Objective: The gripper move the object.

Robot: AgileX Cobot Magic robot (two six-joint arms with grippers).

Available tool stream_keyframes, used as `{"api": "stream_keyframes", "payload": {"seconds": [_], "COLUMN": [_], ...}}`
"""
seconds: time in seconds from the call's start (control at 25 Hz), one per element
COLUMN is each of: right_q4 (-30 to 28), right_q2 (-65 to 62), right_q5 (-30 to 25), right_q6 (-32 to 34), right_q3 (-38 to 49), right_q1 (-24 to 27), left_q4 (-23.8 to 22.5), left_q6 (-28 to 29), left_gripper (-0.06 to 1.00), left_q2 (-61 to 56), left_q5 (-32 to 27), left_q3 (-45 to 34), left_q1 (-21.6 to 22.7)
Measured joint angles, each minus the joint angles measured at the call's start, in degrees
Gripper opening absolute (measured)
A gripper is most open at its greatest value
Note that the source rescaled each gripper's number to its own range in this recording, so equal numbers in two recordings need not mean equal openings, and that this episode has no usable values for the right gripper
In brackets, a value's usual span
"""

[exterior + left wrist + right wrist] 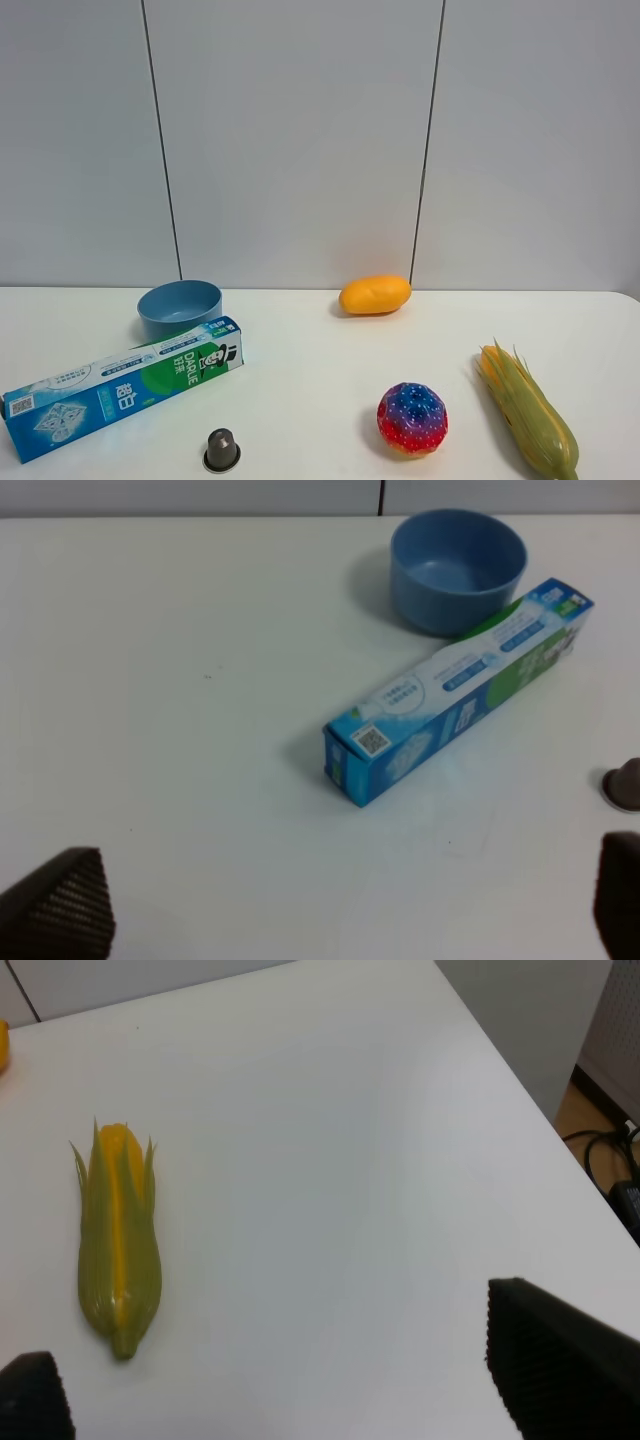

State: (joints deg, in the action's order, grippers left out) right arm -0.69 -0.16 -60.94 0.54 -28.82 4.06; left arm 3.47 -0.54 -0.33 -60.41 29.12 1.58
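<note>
The ear of corn (528, 412), yellow kernels in green husk, lies on the white table at the front right in the exterior high view. It also shows in the right wrist view (118, 1240), lying free. My right gripper (290, 1400) is open above the table, apart from the corn, with one fingertip (560, 1360) showing large. My left gripper (340, 910) is open above bare table, its fingertips (60, 900) wide apart, near the end of the toothpaste box (455, 688). Neither gripper shows in the exterior high view.
A blue bowl (179, 308) stands behind the green-blue toothpaste box (122, 385). An orange mango (375, 294) lies at the back. A multicoloured ball (411, 418) sits left of the corn. A small grey capsule (222, 449) stands at the front. The table's right edge (520, 1080) is close.
</note>
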Motion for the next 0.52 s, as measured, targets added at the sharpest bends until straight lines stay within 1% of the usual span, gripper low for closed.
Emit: {"api": "stream_keyframes", "payload": {"seconds": [0.52], "right_q4": [0.0], "right_q2": [0.0], "right_q5": [0.0], "right_q6": [0.0], "right_q3": [0.0], "right_q1": [0.0], "left_q4": [0.0], "left_q6": [0.0], "left_gripper": [0.96], "left_q2": [0.0], "left_q5": [0.0], "left_q3": [0.0], "left_q1": [0.0]}}
